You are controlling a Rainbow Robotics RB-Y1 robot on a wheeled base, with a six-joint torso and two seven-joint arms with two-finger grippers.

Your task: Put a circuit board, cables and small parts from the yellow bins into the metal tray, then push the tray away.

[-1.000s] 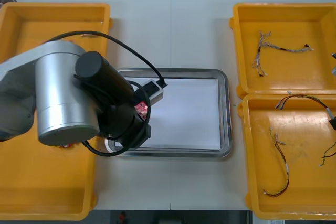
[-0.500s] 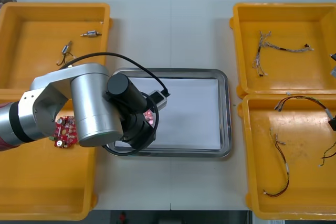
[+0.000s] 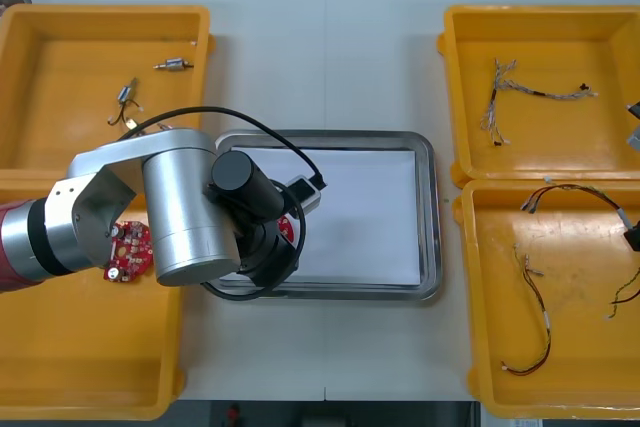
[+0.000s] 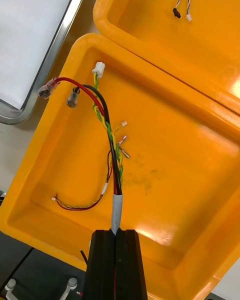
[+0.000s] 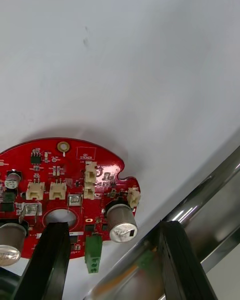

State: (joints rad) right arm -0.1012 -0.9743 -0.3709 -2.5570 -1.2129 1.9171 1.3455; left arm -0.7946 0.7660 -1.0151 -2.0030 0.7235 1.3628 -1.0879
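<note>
At the upper left of the front view, the top left bin [image 3: 30, 27] has small metal parts [image 3: 174, 64] in it. Below it, the bottom left bin [image 3: 60, 367] holds a round red board [image 3: 128, 250].

The left arm reaches in from the left, over the left end of the metal tray [image 3: 432, 217] in the middle. In the left wrist view, the left gripper [image 5: 112, 227] has its fingers spread wide apart. A second red board [image 5: 65, 180] lies flat on the white inside of the tray. One finger is over the board's edge. The other is over the tray's shiny rim.

At the upper right, the top right bin [image 3: 450, 47] holds a thin light cable [image 3: 520, 87]. At the lower right, the bottom right bin [image 3: 470, 327] holds a thin red and yellow cable [image 4: 80, 206]. There the right gripper [image 4: 116, 232] has its fingers pressed together, pinching the middle of a thick cable [image 4: 107, 130] made of red, black and yellow wires. The thick cable's far ends are near the bin's corner beside the tray.
</note>
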